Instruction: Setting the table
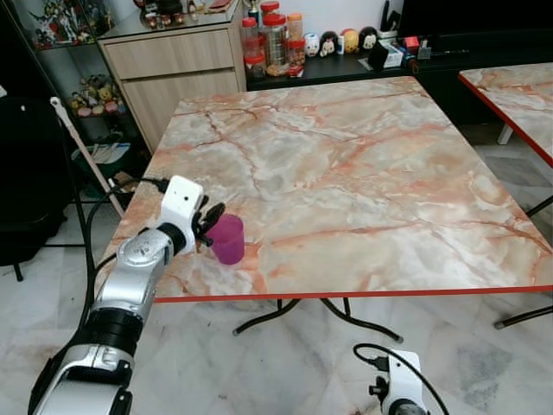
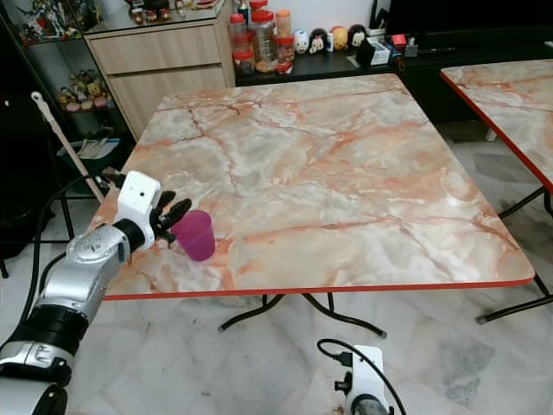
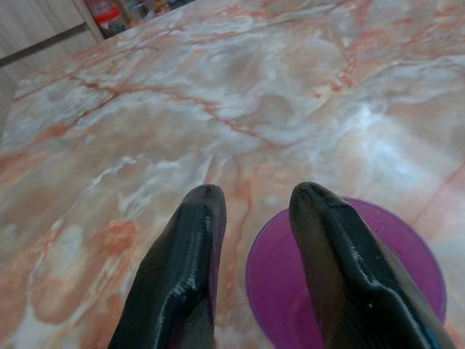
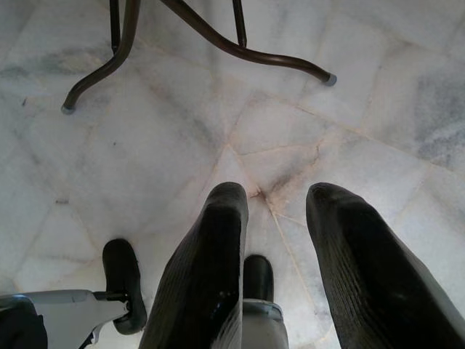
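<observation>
A purple cup (image 1: 229, 239) stands upright on the marble table (image 1: 346, 164), close to its front left corner. My left gripper (image 1: 212, 223) is at the cup's left side, level with its rim. In the left wrist view the left gripper (image 3: 254, 200) is open and straddles the rim: one finger (image 3: 341, 269) lies over the cup's (image 3: 418, 273) mouth, the other finger (image 3: 182, 269) stays outside it. My right arm (image 1: 400, 389) hangs low below the table's front edge. The right gripper (image 4: 276, 196) is open over the floor tiles, holding nothing.
A second marble table (image 1: 518, 95) stands at the right. Behind are a wooden cabinet (image 1: 173, 60), several jars (image 1: 272, 39) and figurines (image 1: 341, 41) on a low black shelf. A stick (image 1: 82, 147) leans at the left. Curved metal table legs (image 1: 328, 309) stand beneath the front edge.
</observation>
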`<state>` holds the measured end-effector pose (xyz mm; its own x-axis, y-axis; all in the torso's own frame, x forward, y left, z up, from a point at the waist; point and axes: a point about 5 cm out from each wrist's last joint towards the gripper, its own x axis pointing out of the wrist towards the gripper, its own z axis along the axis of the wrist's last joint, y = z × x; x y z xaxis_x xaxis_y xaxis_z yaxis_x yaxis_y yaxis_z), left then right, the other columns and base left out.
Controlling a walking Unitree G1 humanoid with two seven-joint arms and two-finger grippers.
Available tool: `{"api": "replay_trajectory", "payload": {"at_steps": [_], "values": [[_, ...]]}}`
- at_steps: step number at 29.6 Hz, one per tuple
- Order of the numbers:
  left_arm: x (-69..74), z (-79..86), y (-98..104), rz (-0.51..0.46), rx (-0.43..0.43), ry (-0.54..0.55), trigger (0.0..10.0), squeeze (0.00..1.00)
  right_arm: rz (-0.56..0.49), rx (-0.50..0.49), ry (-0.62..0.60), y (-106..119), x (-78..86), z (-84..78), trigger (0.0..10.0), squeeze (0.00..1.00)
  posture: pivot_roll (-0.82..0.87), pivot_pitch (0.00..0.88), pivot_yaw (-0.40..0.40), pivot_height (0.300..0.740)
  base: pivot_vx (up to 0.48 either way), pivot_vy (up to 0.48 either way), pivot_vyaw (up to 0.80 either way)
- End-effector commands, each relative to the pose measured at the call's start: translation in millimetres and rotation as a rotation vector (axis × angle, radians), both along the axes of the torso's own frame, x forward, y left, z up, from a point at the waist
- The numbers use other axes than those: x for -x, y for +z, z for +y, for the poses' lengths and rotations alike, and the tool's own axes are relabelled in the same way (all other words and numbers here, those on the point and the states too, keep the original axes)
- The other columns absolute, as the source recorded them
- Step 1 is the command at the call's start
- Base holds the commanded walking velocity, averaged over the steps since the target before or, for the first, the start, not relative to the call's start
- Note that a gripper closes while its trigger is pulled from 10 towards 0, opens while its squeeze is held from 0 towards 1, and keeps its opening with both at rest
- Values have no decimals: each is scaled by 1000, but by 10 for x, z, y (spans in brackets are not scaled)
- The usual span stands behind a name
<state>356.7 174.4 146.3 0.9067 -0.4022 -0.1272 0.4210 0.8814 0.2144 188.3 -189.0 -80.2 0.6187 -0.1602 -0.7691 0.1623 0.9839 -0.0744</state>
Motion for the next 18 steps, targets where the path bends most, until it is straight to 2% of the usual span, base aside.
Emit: {"api": "replay_trajectory", "payload": {"at_steps": [1,9,11,18], "values": [[-4,55,-37,35,-53,-8,10000,0,1,-11,-1,-1,-10,37,10000,0,27,0,105,740,0,0,0],[-27,30,-44,59,-80,-38,10000,0,0,-11,-2,2,-15,38,10000,0,25,0,105,740,0,0,0],[-51,22,-17,64,-110,-62,10000,0,-2,-10,-3,5,-21,33,10000,0,25,0,105,740,0,0,0],[-119,16,53,60,-135,-80,10000,0,-3,-11,-6,8,-26,28,10000,0,20,0,108,740,0,0,0]]}}
